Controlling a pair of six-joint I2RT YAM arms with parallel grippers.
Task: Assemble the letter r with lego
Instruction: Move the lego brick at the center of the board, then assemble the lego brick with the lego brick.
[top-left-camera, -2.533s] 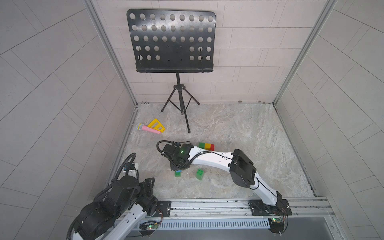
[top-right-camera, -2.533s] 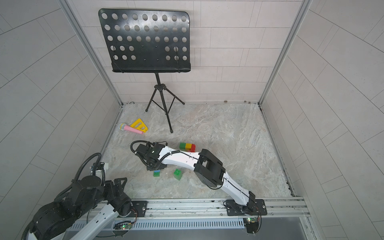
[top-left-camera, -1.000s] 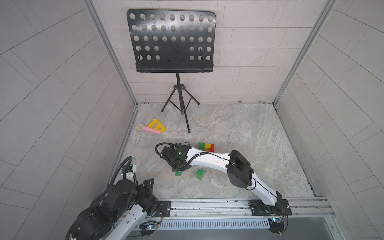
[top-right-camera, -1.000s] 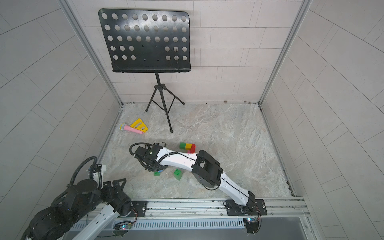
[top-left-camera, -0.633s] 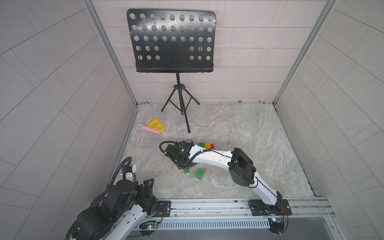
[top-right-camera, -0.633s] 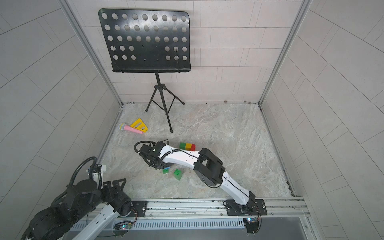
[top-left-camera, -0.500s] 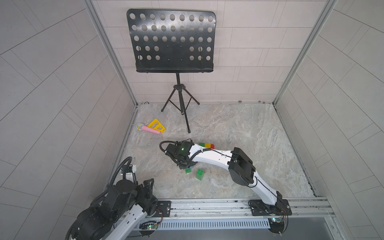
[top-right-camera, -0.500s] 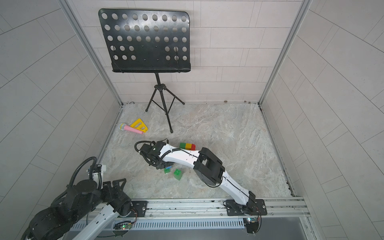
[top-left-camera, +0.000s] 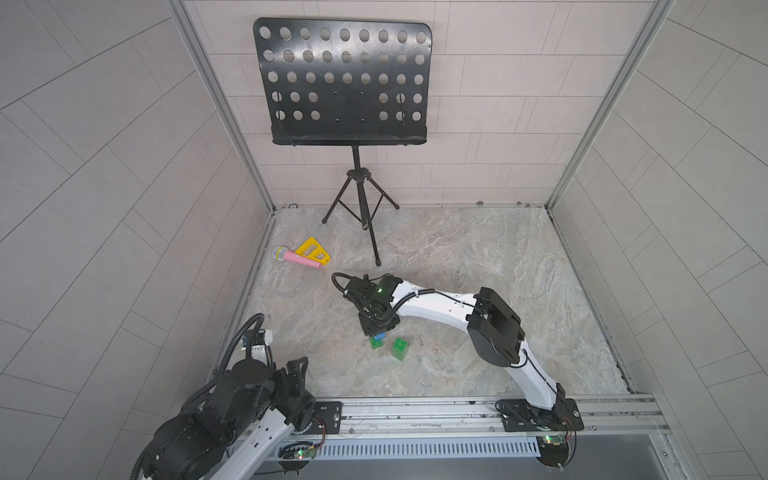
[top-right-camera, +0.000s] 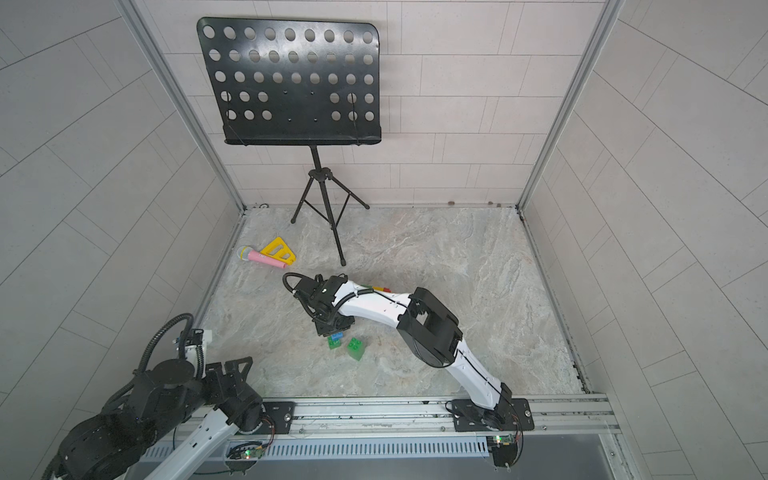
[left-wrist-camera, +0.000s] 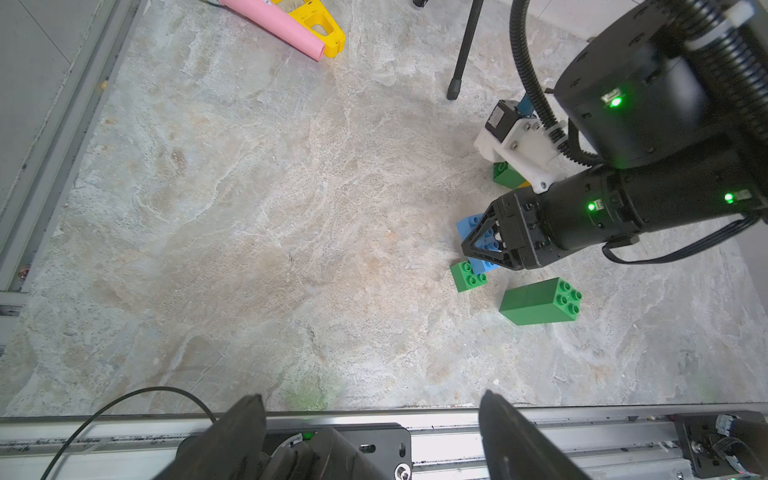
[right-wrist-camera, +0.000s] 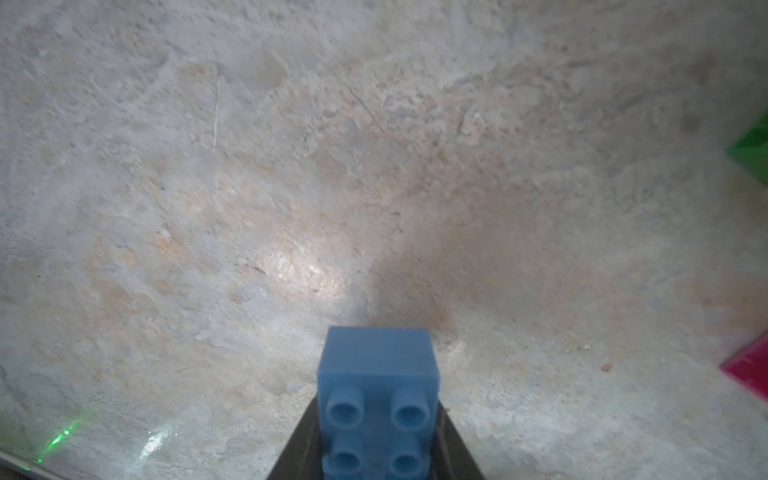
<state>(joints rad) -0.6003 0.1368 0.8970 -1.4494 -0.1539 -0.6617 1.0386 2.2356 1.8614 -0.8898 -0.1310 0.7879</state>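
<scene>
left gripper (top-left-camera: 298, 371) sits far in front of the music stand (top-left-camera: 345, 83) and off to its left, right by the rail (top-left-camera: 415, 409), jaws spread wide, nothing between the fingers (left-wrist-camera: 243, 436). pink toy microphone (top-left-camera: 297, 258) lies just left of the stand's front tripod foot, touching the yellow triangle toy (top-left-camera: 312, 249) on the stand side of it. right gripper (top-left-camera: 376, 331) is straight in front of that same foot, well short of the rail, pointing down at the marble tabletop (top-left-camera: 478, 257), jaws clamped on the blue brick (right-wrist-camera: 378, 390), studs facing the wrist camera. small green brick (top-left-camera: 377, 343) lies on the tabletop right at the gripper tip, on the side away from the stand. in the left wrist view the blue brick's lower end overlaps a corner of it; cannot tell if it is pressed on or only touching. tall green stack (top-left-camera: 400, 347) stands a little further right, same way out from the stand, near the small one but apart from it, studs showing, a seam across its side in the left wrist view. green-yellow-red row (top-right-camera: 376, 287) shows in a top view between the stand's foot and the gripper, mostly hidden behind the white arm (top-right-camera: 374, 309).
</scene>
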